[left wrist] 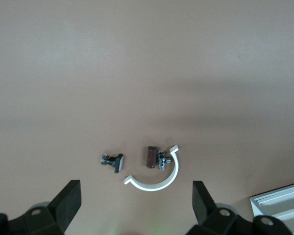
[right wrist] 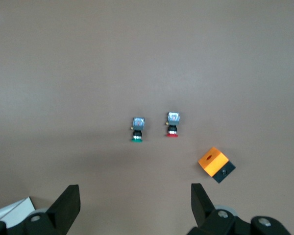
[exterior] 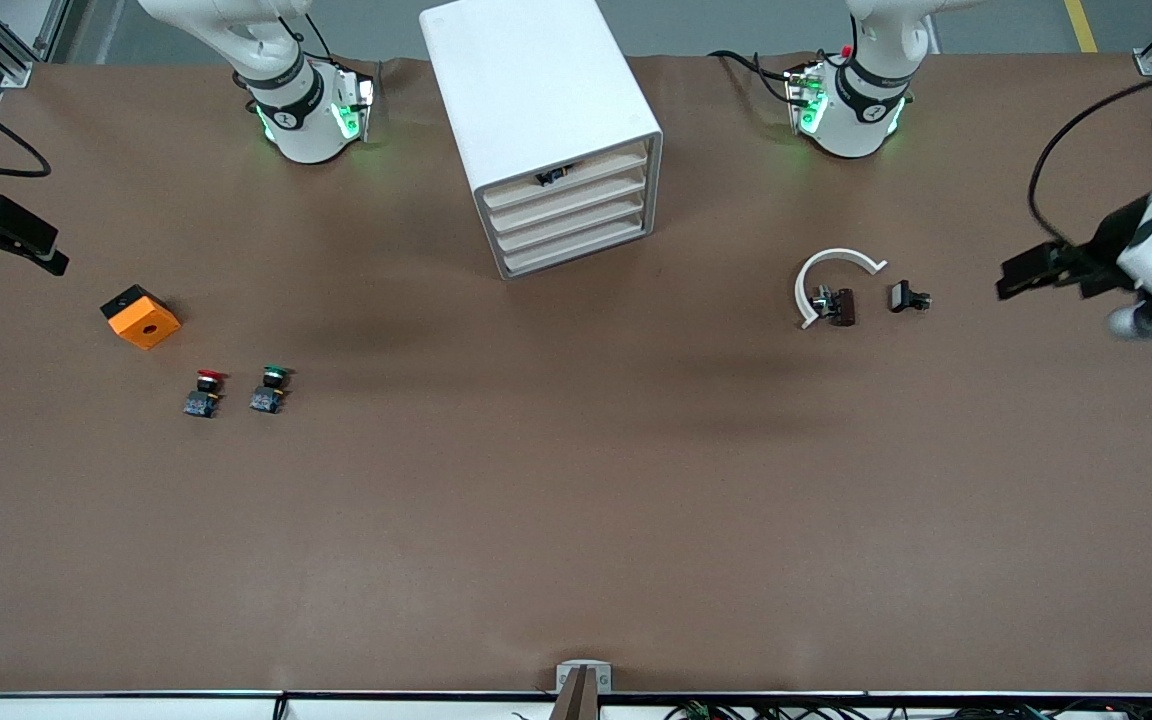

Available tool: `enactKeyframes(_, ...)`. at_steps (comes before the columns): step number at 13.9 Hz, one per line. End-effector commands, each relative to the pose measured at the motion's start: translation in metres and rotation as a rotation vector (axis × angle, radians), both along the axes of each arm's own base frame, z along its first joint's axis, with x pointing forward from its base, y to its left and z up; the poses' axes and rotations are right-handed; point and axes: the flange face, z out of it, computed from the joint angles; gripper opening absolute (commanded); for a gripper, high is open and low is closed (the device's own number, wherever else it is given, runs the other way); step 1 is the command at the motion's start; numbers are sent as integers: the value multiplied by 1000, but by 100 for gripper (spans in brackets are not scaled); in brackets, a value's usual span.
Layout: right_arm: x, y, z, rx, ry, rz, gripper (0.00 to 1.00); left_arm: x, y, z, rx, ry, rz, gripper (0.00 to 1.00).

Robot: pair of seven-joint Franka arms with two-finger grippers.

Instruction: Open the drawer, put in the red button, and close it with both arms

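1. Four cream-fronted drawers alike in the white cabinet point(exterior: 544, 120) in the front view, all pushed in; second from the top, the drawer point(exterior: 570, 200) of the task, shut, with a small dark part at the front of the topmost one above it.
2. Toward the right arm's end of the worktop point(exterior: 576, 520), the red button point(exterior: 204, 392) lying on the bare surface, just beside the green button point(exterior: 270, 389) and apart from it; nearer that end, and a little farther from the front camera, an orange block point(exterior: 141, 316) with a hole in its top.
3. Toward the left arm's end, a white curved clip point(exterior: 829, 281) with a small brown part point(exterior: 840, 306) at its open side, and a small black part point(exterior: 906, 297) just beside them.
4. Right gripper point(exterior: 6, 240) up at the edge of the worktop, well apart from the buttons; left gripper point(exterior: 1036, 272) up at the opposite end, near the black part. Both arms moving.
5. Left wrist view: jaws wide apart, holding nothing, with the clip point(left wrist: 159, 178), brown part point(left wrist: 150, 156) and black part point(left wrist: 115, 162) on the worktop between them, and a corner of the cabinet point(left wrist: 279, 205) at the edge.
6. Right wrist view: jaws wide apart, holding nothing; red button point(right wrist: 172, 125) and green button point(right wrist: 137, 129) side by side on the worktop, orange block point(right wrist: 214, 163) near the red one.
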Motion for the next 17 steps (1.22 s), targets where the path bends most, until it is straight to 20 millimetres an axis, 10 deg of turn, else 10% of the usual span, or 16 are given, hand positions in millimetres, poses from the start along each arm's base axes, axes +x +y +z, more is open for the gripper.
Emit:
enactKeyframes(1, 3, -2, -18, -17, 81, -3, 100, 39, -38, -34, -36, 40, 34, 100)
enactKeyframes(8, 31, -52, -149, -56, 260, -60, 100, 57, -188, -123, -58, 107, 544, 100)
enactKeyframes(17, 25, -92, -299, -63, 176, -17, 100, 30, -301, -176, 6, 354, 1279, 100)
